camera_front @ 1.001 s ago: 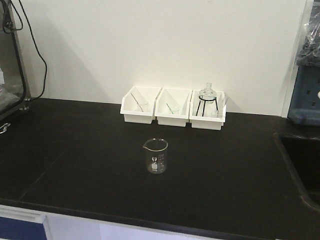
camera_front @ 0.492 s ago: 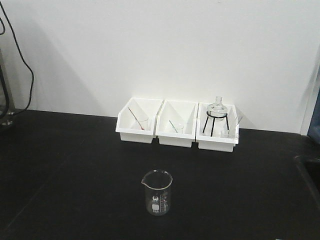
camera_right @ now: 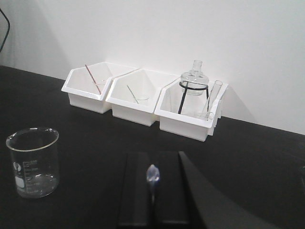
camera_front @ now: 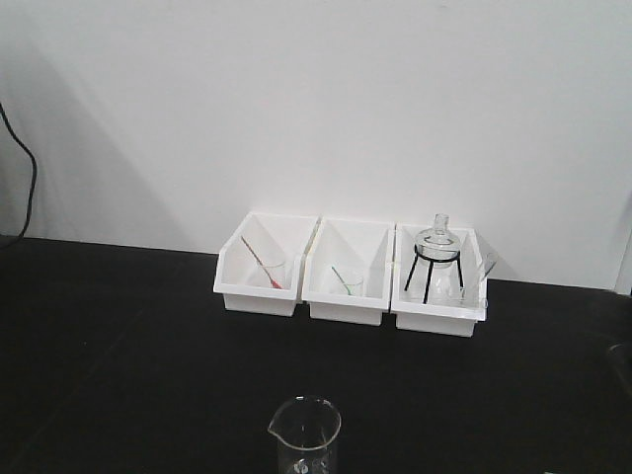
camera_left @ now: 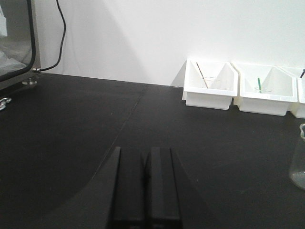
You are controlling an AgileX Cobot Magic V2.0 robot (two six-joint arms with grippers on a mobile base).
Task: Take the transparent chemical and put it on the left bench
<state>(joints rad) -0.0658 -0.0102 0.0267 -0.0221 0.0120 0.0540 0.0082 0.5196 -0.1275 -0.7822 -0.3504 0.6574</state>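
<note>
The left bench [camera_front: 118,336] is smooth matt black, barely reflective, and the white bins [camera_front: 344,311] on it look like moulded plastic with a faint sheen. In front of the bins the transparent chemical [camera_right: 32,162] is clear glossy glass with white printed marks — like the round flask [camera_right: 193,76] inside one end bin, on a thin black wire-like tripod [camera_right: 181,100].

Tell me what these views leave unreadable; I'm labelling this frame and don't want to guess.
- Front view: the bottom edge cuts off the beaker below its rim.
- Left wrist view: the right edge cuts the beaker and the third bin.
- Right wrist view: the pale speck at the right gripper's finger seam is too blurred to identify; the beaker's marks are too small to read.
</note>
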